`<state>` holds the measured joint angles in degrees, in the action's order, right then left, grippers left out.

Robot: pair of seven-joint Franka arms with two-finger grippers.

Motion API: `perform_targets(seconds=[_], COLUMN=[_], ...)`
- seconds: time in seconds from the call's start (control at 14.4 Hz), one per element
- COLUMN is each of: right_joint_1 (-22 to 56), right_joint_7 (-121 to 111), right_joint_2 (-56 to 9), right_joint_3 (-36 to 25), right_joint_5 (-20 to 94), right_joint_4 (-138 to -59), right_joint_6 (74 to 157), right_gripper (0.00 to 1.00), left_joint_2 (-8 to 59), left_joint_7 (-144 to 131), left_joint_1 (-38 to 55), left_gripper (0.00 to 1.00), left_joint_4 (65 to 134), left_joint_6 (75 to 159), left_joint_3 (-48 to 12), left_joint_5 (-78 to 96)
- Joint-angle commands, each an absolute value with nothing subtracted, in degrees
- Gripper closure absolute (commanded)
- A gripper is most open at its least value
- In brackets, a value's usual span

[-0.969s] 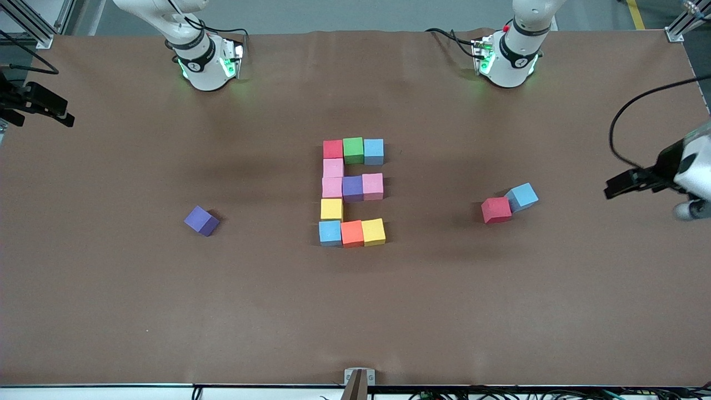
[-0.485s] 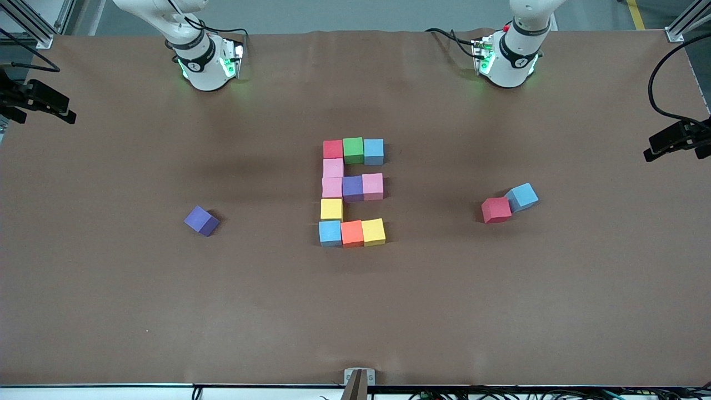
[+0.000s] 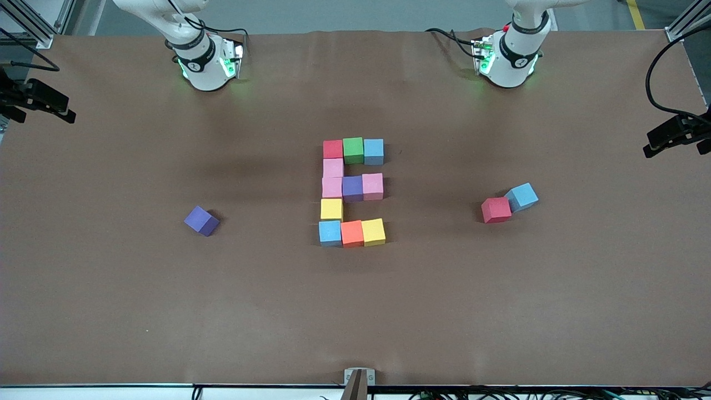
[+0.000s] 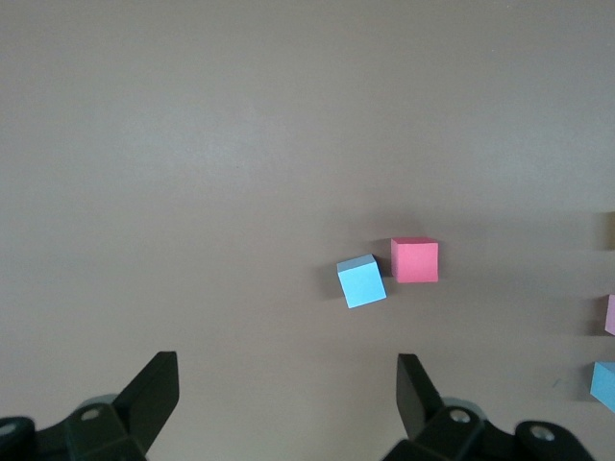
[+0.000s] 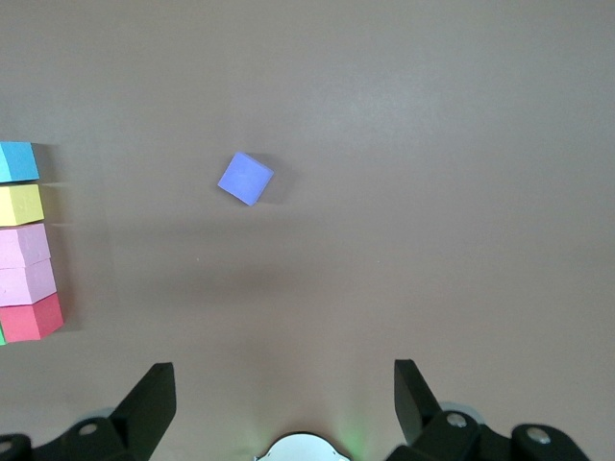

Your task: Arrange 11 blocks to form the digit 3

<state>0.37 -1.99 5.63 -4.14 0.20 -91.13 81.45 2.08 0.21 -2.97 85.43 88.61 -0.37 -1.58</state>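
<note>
Right now my left gripper [image 4: 288, 399] hangs spread wide and empty over the table's [image 3: 500, 311] left-arm end, and my right gripper [image 5: 285, 403] hangs just as wide and empty over the right-arm end. Mid-table the digit 3 [image 3: 352, 191] counts eleven blocks: three pink, two blue, two yellow, one each red, green, purple, orange. Three spares lie apart: a red block [image 3: 496, 210] touching a blue block [image 3: 521, 196] toward the left arm's end, and a purple block [image 3: 201, 220] toward the right arm's.
</note>
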Motion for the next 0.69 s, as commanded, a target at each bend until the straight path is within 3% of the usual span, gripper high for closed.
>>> perform_targets(seconds=[0.0,0.62], right_joint_1=[0.4,0.2], right_joint_7=[-2.5,-1.7], right_joint_2=[7.2,7.2], right_joint_3=[-4.0,-4.1], right_joint_5=[0.5,0.5], right_joint_4=[-92.2,-92.0], right_joint_6=[82.0,82.4], right_gripper=[0.00,0.00], left_joint_2=[1.1,0.3], left_joint_7=[1.5,1.5], left_joint_1=[2.0,1.7], left_gripper=[0.00,0.00], left_joint_4=[85.6,85.6], left_joint_6=[88.1,88.2], left_joint_3=[4.7,4.1], left_joint_5=[-0.4,-0.4])
